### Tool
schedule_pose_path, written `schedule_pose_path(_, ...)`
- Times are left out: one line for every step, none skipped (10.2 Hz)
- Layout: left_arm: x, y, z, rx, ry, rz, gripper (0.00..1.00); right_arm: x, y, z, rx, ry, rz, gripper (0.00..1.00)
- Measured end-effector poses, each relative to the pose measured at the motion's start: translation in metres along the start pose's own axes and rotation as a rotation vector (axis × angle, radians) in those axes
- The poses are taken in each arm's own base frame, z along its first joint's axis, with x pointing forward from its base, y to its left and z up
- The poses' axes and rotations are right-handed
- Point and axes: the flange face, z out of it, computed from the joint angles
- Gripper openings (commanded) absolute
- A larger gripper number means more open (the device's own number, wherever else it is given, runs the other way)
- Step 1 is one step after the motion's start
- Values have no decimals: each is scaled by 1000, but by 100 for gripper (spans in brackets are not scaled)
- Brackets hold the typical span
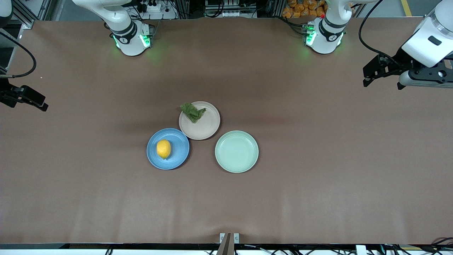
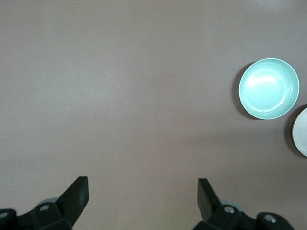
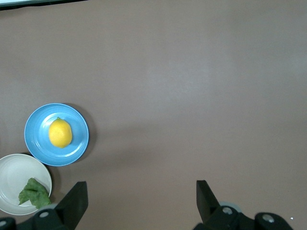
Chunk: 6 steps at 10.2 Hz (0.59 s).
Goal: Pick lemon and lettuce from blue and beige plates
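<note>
The yellow lemon [image 1: 163, 148] lies on the blue plate [image 1: 179, 150] at mid-table. The dark green lettuce [image 1: 193, 112] lies on the beige plate [image 1: 207, 124], overhanging its rim; the two plates touch. My left gripper [image 1: 370, 75] is open and empty, held over bare table at the left arm's end. My right gripper [image 1: 37, 102] is open and empty, over bare table at the right arm's end. The right wrist view shows the lemon [image 3: 60, 133], the blue plate [image 3: 79, 139], the lettuce [image 3: 34, 193], the beige plate [image 3: 14, 175] and the open right gripper [image 3: 141, 191]. The left wrist view shows the open left gripper [image 2: 143, 191].
An empty mint-green plate [image 1: 236, 151] sits beside the beige plate, toward the left arm's end; it also shows in the left wrist view [image 2: 268, 88]. The brown table [image 1: 318, 177] is bare around the three plates.
</note>
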Motion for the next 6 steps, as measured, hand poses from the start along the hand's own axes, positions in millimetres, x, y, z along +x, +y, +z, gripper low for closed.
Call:
schedule_pose_path(0,0,1,0,-2,-1,100,0,0,0,0,0,0,100)
schedule_pose_path(0,-1,2,0,-4,-1,100,0,0,0,0,0,0,100)
schedule_pose_path(0,-1,2,0,-5,-2,100,0,0,0,0,0,0,100)
schedule_pose_path(1,-3,3,1,-6,-6,100,0,0,0,0,0,0,100)
schedule_pose_path(1,-5,4,1,-8,-14,100,0,0,0,0,-1,0,100)
schedule_pose_path(2,-6,5,1,-10,-36,100,0,0,0,0,-1,0,100)
